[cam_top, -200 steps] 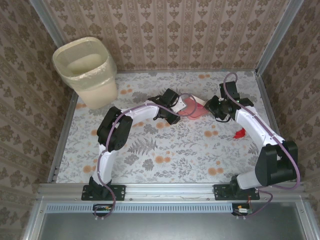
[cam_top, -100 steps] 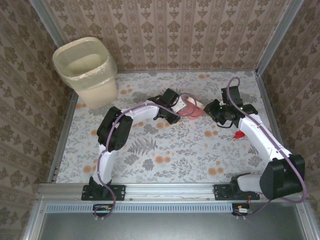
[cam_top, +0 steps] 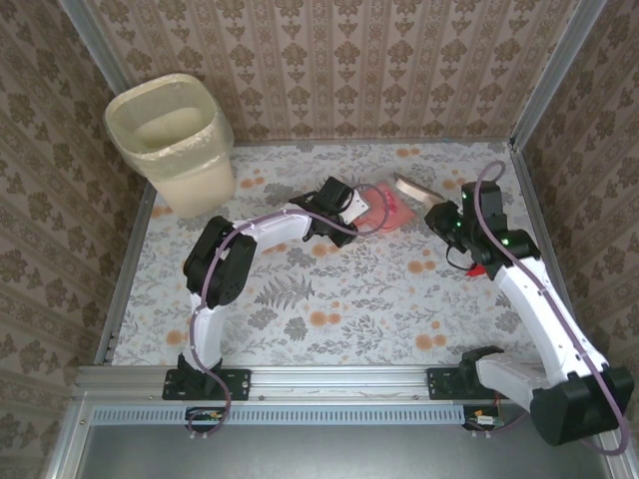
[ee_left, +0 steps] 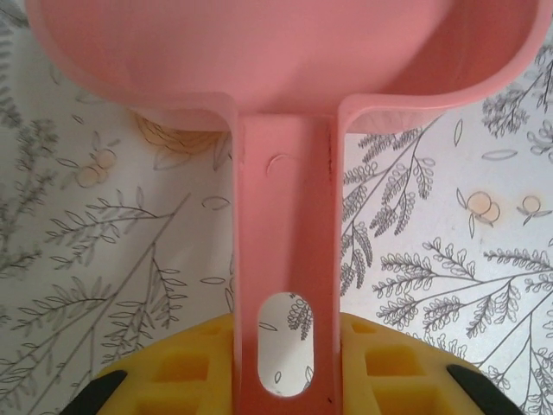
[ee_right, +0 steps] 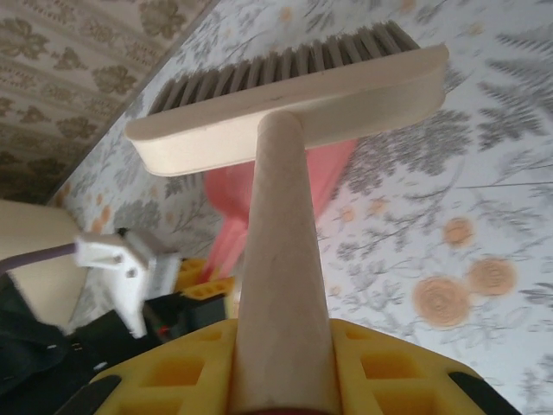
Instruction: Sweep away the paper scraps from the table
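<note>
Edges: table boxed by metal rails; patterned walls on 3 sides; bin in far-left corner.
Room: open cloth across near half & centre; tools bunched far-centre.
L gripper: narrow, yellow pads clamped on dustpan handle; pan mouth faces away from it.
R gripper: narrow, clamped round brush handle; head just beside pan. Can't tell if bristles touch cloth.
paper scraps: one red bit on cloth toward right edge, partly hidden by R arm. Reddish patch in pan, too small to tell.
Materials: pan is smooth pink plastic, flat handle w/ oval hole. Brush is cream, round handle, long block head, grey bristles. Cloth is white w/ grey ferns, orange dots.
</note>
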